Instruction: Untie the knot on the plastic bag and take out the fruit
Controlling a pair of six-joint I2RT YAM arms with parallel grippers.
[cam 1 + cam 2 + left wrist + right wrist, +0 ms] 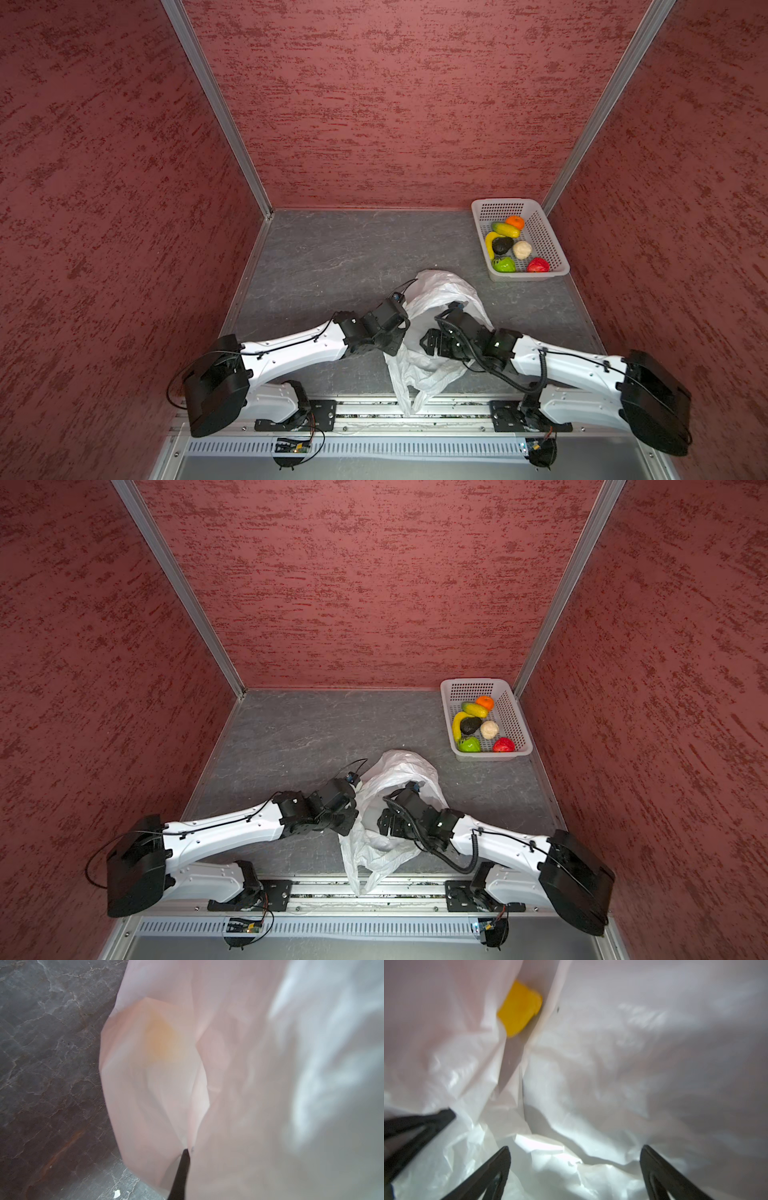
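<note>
Red-mottled walls closed in a grey stone-patterned table. Near its front edge, between the two arms, lay the plastic bag, crumpled and open-mouthed, with its loose handles trailing over the near rail. The left tool was clenched on a fold of the bag. In the left wrist view it showed as a single dark tip with the film gathering into it. The right tool stood released, its fingers spread wide inside the bag and gripping nothing. Deeper in, the right wrist view showed a yellow piece of the fruit wedged between folds. Well apart, in the far right corner, a white perforated basket held the other fruit: an orange, a mango, a banana, an avocado, a pale round one, a green apple and a red apple.
</note>
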